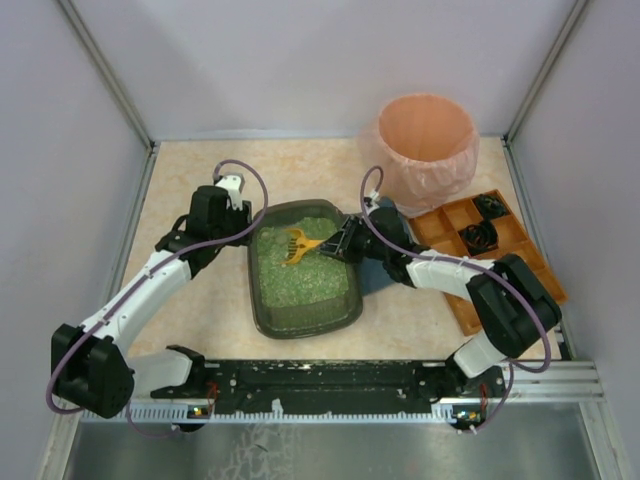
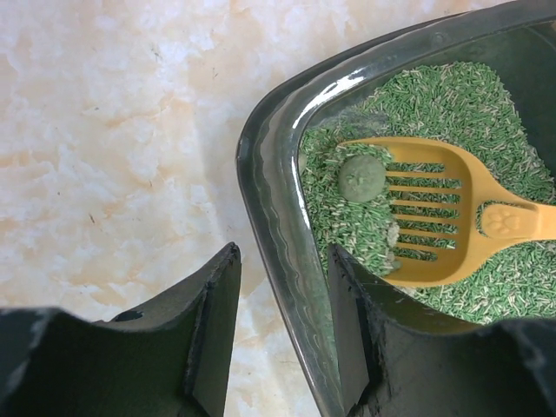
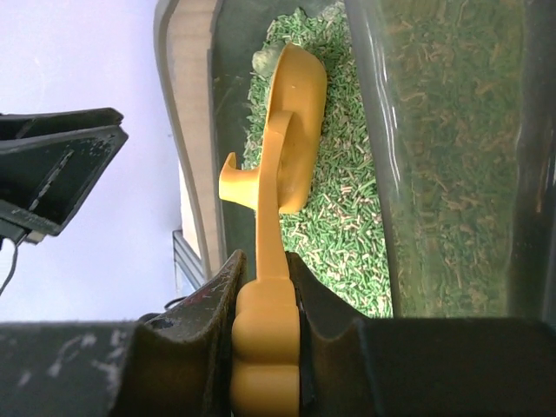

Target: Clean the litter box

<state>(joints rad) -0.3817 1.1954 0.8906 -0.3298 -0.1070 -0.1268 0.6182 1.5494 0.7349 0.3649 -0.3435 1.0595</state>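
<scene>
The dark litter box (image 1: 256, 300) holds green granular litter in the middle of the table. My right gripper (image 1: 340, 243) is shut on the handle of a yellow slotted scoop (image 1: 300, 245), whose blade lies in the litter at the far end. In the left wrist view a round green clump (image 2: 361, 177) rests on the scoop (image 2: 434, 217). My left gripper (image 2: 282, 256) is open and straddles the box's rim (image 2: 278, 200) at the far left corner, its outer finger clear of the rim. The right wrist view shows the right gripper (image 3: 265, 269) clamping the scoop (image 3: 291, 130) edge-on.
A round pink-lined bin (image 1: 428, 140) stands at the back right. An orange compartmented tray (image 1: 500, 250) with black items lies to the right, under the right arm. A dark blue patch (image 1: 375, 278) shows beside the box. Pale walls enclose the table.
</scene>
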